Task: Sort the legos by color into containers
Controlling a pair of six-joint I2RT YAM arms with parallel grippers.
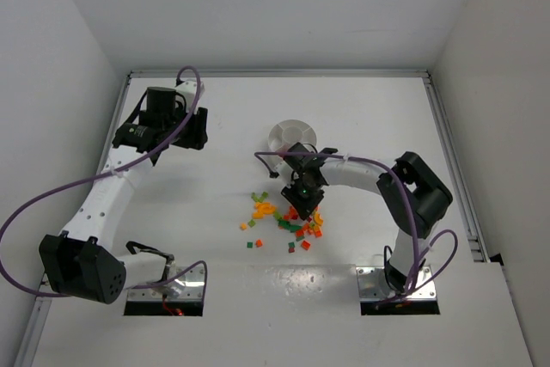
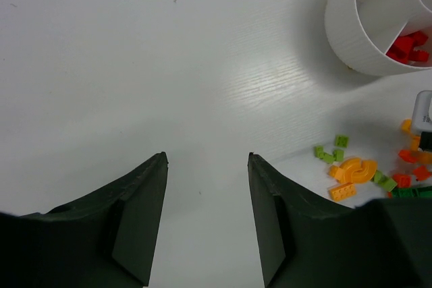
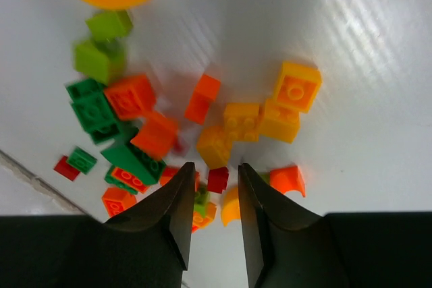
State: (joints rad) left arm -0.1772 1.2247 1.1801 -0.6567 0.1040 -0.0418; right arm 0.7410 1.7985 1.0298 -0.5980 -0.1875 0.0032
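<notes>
Lower your released, narrowly parted right end effector [image 3: 215, 170] straight onto the small red plastic brick [image 3: 217, 180] midway between the counter's near and far edges, clear of the neighbouring yellow plastic brick [image 3: 214, 146], clenching only once centred.

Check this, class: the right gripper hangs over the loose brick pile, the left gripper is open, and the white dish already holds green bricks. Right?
No. The bricks in the white dish are red, not green; the left wrist view shows it. The right gripper does hang over the loose pile and the left gripper is open.
</notes>
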